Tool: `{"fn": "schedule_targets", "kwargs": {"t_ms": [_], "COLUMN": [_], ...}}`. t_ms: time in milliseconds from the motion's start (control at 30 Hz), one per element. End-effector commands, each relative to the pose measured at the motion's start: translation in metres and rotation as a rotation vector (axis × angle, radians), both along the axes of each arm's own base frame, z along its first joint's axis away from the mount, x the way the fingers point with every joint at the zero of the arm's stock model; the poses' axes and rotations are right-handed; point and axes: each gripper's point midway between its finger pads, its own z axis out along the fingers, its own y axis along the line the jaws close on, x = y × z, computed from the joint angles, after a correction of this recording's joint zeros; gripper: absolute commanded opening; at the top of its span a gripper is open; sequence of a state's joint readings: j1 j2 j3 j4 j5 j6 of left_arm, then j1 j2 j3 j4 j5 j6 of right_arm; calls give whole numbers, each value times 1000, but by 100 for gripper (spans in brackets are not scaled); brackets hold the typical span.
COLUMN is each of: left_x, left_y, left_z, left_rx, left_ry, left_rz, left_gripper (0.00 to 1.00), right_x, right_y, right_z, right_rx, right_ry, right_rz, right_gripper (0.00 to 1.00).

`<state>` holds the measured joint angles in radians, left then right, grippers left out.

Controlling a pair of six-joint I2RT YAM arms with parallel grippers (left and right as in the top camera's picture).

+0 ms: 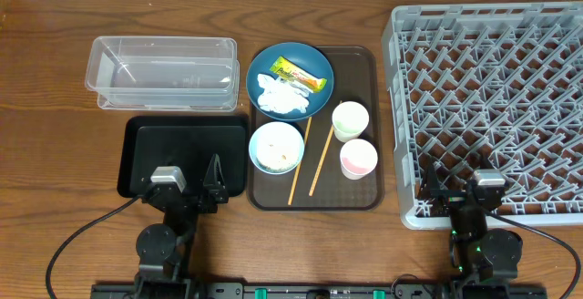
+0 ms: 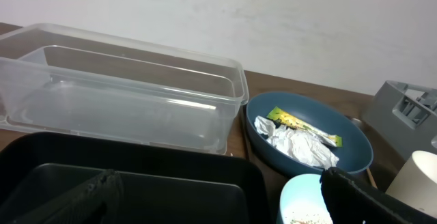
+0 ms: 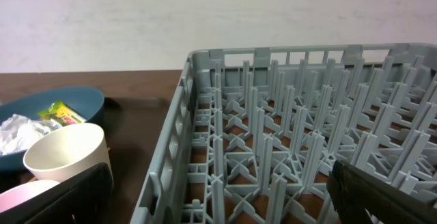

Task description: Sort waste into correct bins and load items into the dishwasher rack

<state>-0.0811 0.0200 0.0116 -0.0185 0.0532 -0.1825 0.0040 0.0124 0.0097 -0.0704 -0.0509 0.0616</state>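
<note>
A dark-blue plate point(image 1: 314, 62) on the brown serving tray holds a yellow-green wrapper point(image 1: 299, 74) and crumpled white tissue point(image 1: 282, 97). A white-and-pale-blue bowl point(image 1: 276, 147) with rice scraps, two chopsticks point(image 1: 300, 162), a cream cup point(image 1: 350, 119) and a pink cup point(image 1: 358, 159) also stand on it. The clear tub point(image 1: 164, 71) and black tray point(image 1: 182, 144) lie to the left, the grey rack point(image 1: 492, 89) to the right. My left gripper point(image 1: 191, 182) is open over the black tray's near edge point(image 2: 136, 169). My right gripper point(image 1: 458, 188) is open over the rack's near left corner point(image 3: 273, 128).
The brown serving tray point(image 1: 369, 62) sits between the black tray and the rack. The left wrist view shows the tub point(image 2: 123, 87), plate point(image 2: 355, 159) and bowl point(image 2: 300, 197). The right wrist view shows the cream cup point(image 3: 65, 152) and pink cup point(image 3: 27, 195).
</note>
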Motion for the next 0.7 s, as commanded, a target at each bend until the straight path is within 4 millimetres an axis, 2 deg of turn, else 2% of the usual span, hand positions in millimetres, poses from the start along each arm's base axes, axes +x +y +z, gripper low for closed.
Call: {"fn": "schedule_targets", "kwargs": {"t_ms": [0, 667], "left_x": [-1, -1], "left_y": [-1, -1], "left_z": [-16, -16], "left_rx": [9, 9], "left_ry": [57, 57], "left_rz": [-10, -10], "left_gripper": [95, 95], "right_x": [0, 0], "right_y": [2, 0], "right_z": [-2, -2], "right_rx": [-8, -9], "right_ry": [1, 2], "right_rz": [7, -4], "right_gripper": [99, 99]}}
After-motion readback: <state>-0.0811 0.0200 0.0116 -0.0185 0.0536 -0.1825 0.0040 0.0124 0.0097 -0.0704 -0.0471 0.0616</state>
